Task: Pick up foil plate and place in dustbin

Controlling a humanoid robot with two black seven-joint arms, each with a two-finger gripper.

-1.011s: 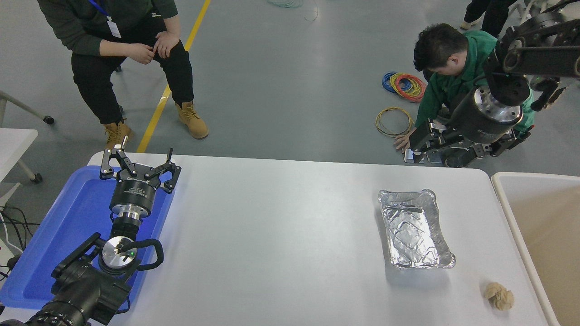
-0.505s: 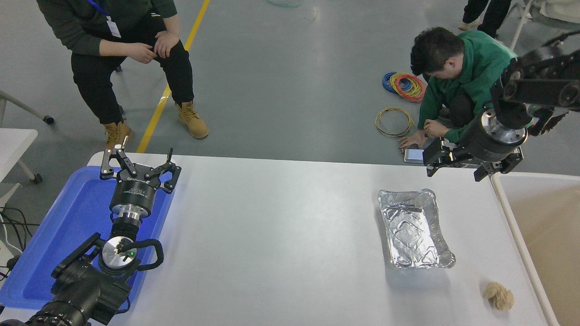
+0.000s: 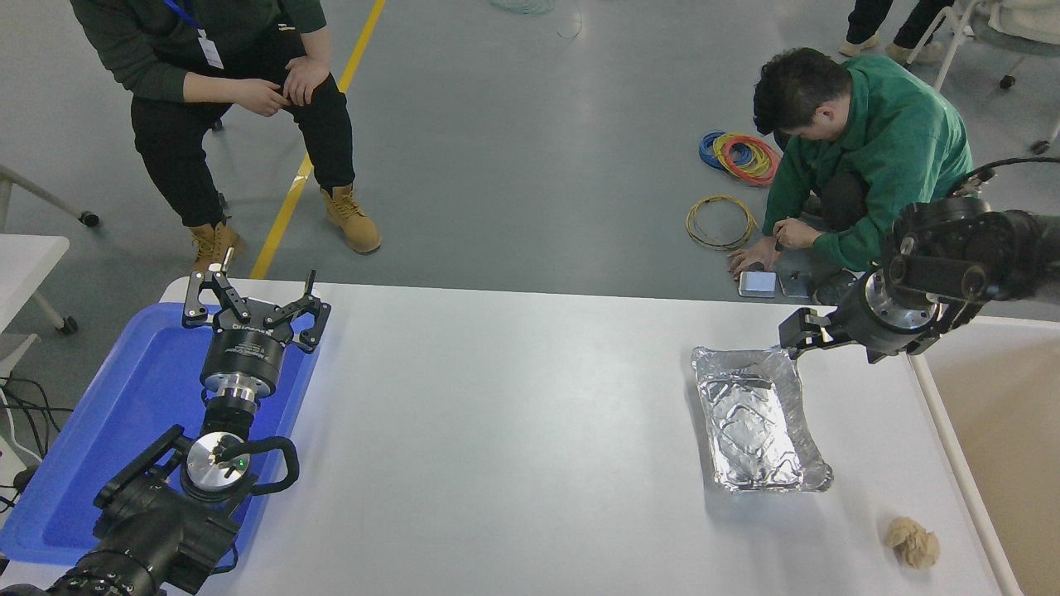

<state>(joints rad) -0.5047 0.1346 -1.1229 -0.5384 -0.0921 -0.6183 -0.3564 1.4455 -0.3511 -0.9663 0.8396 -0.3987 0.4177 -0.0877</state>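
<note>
The foil plate (image 3: 758, 418), a shiny silver rectangular tray, lies on the white table (image 3: 513, 430) at the right, with nothing in it. The dustbin (image 3: 938, 414), with an off-white rim and a beige inside, stands against the table's right edge. My right gripper (image 3: 800, 335) comes in from the right edge, well above the table just beyond the plate's far right corner. It is seen side-on and holds nothing that I can see. My left gripper (image 3: 252, 290) is parked open over the blue tray at the lower left.
A small tan paper ball (image 3: 911, 542) lies near the table's front right. A flat blue tray (image 3: 99, 430) sits at the left. One person sits at the far left (image 3: 224, 74). Another in green (image 3: 861, 141) crouches on the floor by coloured cable coils (image 3: 737, 157).
My right arm has come down and back from high beyond the table's far right corner to well above the plate's far corner. The plate, the ball and the left arm have not moved.
</note>
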